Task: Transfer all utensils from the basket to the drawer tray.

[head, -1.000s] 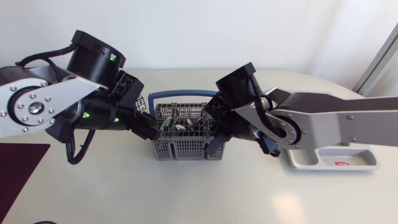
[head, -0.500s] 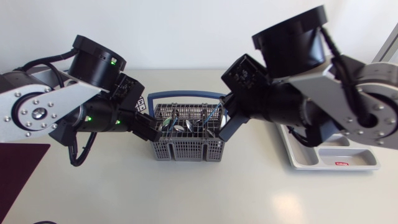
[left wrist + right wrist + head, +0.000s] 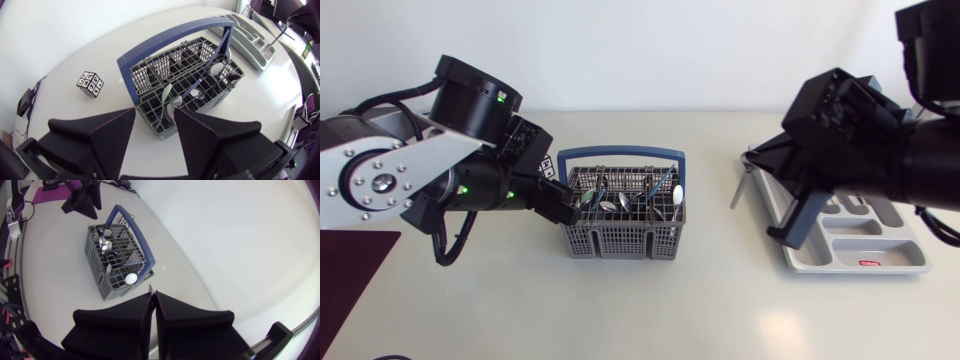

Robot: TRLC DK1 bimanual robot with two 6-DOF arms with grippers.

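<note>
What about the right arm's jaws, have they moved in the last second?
Yes. The right jaws, closed on a utensil, left the basket's right end and swung right, to the drawer tray's left edge.

The basket is dark grey mesh with a blue handle; its utensils are silver, one white-headed. The tray is pale grey, the lone utensil by it silver, the tabletop cream, the cube white with black square markings.

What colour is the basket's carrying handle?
The handle is blue; it shows best in the left wrist view.
</note>
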